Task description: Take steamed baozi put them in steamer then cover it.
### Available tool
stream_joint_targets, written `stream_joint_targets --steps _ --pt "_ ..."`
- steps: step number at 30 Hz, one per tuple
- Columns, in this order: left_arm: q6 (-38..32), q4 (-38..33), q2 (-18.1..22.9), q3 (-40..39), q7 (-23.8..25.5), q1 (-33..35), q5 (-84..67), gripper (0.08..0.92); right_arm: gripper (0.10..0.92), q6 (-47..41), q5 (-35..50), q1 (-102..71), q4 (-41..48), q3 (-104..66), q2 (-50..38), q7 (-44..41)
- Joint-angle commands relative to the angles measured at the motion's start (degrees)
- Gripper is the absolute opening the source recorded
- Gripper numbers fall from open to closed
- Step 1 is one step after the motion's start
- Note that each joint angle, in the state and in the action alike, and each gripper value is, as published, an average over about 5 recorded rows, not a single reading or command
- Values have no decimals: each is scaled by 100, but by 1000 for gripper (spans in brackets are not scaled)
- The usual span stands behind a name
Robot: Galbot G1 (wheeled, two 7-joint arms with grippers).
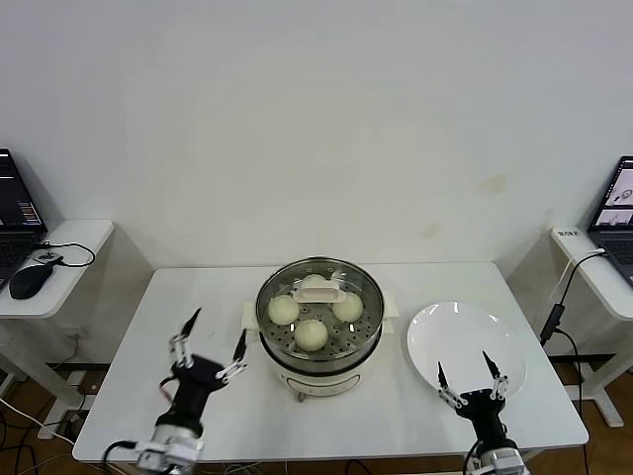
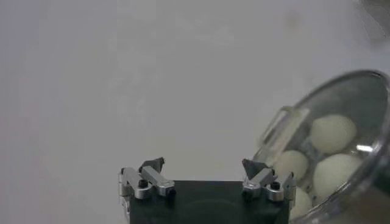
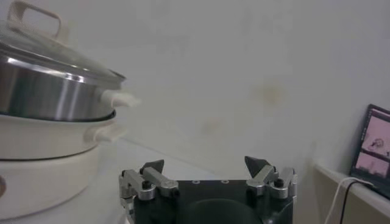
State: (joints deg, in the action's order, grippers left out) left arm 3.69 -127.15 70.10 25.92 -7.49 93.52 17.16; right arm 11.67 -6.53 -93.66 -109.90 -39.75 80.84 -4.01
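Observation:
The steamer [image 1: 318, 348] stands mid-table, a shiny steel pot on a white base. Several cream-white baozi [image 1: 311, 333] lie inside it under a glass lid [image 1: 371, 297] with a white handle [image 1: 319, 293]. The lid sits on the pot. My left gripper [image 1: 213, 340] is open and empty, raised just left of the steamer. In the left wrist view the gripper [image 2: 203, 165] faces the wall, with the lid [image 2: 372, 115] and baozi [image 2: 333, 133] at the side. My right gripper [image 1: 467, 378] is open and empty over the near edge of the white plate [image 1: 465, 332]. The right wrist view shows that gripper [image 3: 204, 166] beside the steamer [image 3: 49, 91].
The white plate right of the steamer is bare. Side desks with laptops [image 1: 15, 223] [image 1: 618, 213] stand at both sides, a mouse [image 1: 30, 281] on the left one. A white wall rises behind the table [image 1: 198, 287].

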Motion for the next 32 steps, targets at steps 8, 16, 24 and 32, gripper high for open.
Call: stream_joint_targets --steps 8,16,24,32 --pt "-1385 666 170 850 -513 1434 -3146 823 823 147 533 -538 -33 279 -331 6" --pt "-1338 760 143 790 -441 1354 -3143 823 823 57 549 -730 -212 412 -284 1" --pt "-1349 860 111 754 -355 1245 -3045 823 823 39 544 -733 -217 377 -249 4" --pt "-1372 942 65 748 -326 1184 -3004 823 823 -9 553 -741 -256 334 -232 -3"
